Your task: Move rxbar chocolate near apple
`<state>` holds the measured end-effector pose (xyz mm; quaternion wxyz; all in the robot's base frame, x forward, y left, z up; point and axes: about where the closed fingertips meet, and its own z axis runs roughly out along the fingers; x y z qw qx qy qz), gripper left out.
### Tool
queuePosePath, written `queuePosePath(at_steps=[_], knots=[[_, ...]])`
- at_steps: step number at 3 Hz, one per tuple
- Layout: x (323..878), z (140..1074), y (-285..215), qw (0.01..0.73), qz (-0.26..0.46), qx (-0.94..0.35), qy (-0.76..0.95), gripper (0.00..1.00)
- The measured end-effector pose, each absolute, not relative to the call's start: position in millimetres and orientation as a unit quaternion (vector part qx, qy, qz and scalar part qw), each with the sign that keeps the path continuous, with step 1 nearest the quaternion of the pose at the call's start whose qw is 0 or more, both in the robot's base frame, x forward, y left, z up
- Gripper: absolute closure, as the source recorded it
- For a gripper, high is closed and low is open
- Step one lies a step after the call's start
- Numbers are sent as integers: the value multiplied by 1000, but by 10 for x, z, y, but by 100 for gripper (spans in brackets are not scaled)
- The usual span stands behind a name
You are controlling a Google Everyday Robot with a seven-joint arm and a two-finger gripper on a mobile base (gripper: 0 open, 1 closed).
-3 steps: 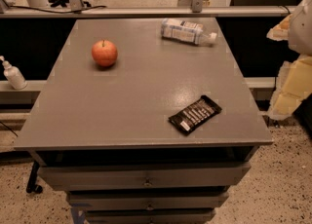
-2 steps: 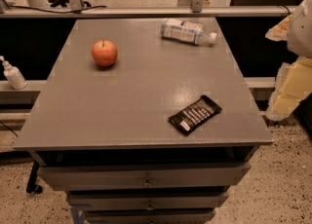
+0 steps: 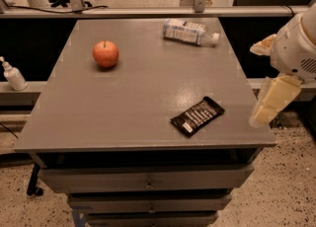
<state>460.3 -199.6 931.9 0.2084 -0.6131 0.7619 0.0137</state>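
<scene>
The rxbar chocolate (image 3: 197, 116) is a flat black wrapper with white lettering. It lies at an angle on the grey table (image 3: 138, 97) near the front right corner. The apple (image 3: 105, 54) is red-orange with a short stem and stands at the table's back left. My gripper (image 3: 274, 97) hangs off the table's right edge, to the right of the bar and apart from it. It holds nothing that I can see.
A clear plastic bottle with a white label (image 3: 190, 31) lies on its side at the table's back right. A white pump bottle (image 3: 13, 75) stands on a ledge to the left. Drawers (image 3: 148, 184) sit under the tabletop.
</scene>
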Motion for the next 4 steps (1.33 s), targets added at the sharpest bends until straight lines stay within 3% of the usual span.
queuePosePath(at_steps=[4], knots=[[4807,8614,-1254,249,147,-568,770,0]])
